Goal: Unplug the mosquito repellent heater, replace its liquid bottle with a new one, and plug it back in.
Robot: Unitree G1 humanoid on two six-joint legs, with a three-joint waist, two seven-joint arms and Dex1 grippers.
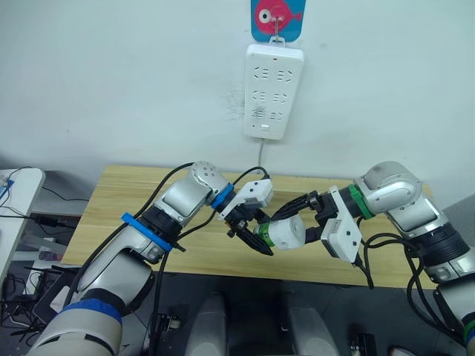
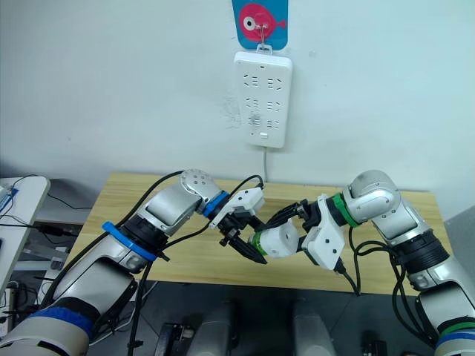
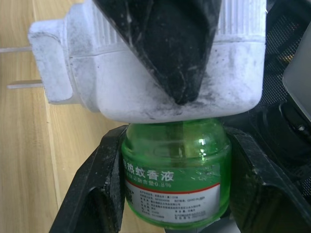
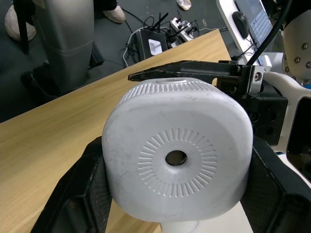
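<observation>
Heater off the wall, held between both grippers above the table for the bottle change.

The mosquito repellent heater (image 1: 288,232) is held in mid-air over the near edge of the wooden table (image 1: 119,200), well apart from the power strip (image 1: 272,90) on the far wall, so unplugging is judged complete. The right gripper (image 4: 177,160) is closed around the white body, its jaws pressed to either side, apparently to brace the unit. The left gripper (image 3: 177,189) is clamped on the green liquid bottle (image 3: 176,174), which is still seated in the heater's socket; this opposed hold is judged to be arranged for twisting the bottle out. The two prongs (image 3: 22,67) are seen bare, pointing away from the body. No replacement bottle can be identified on the table.
</observation>
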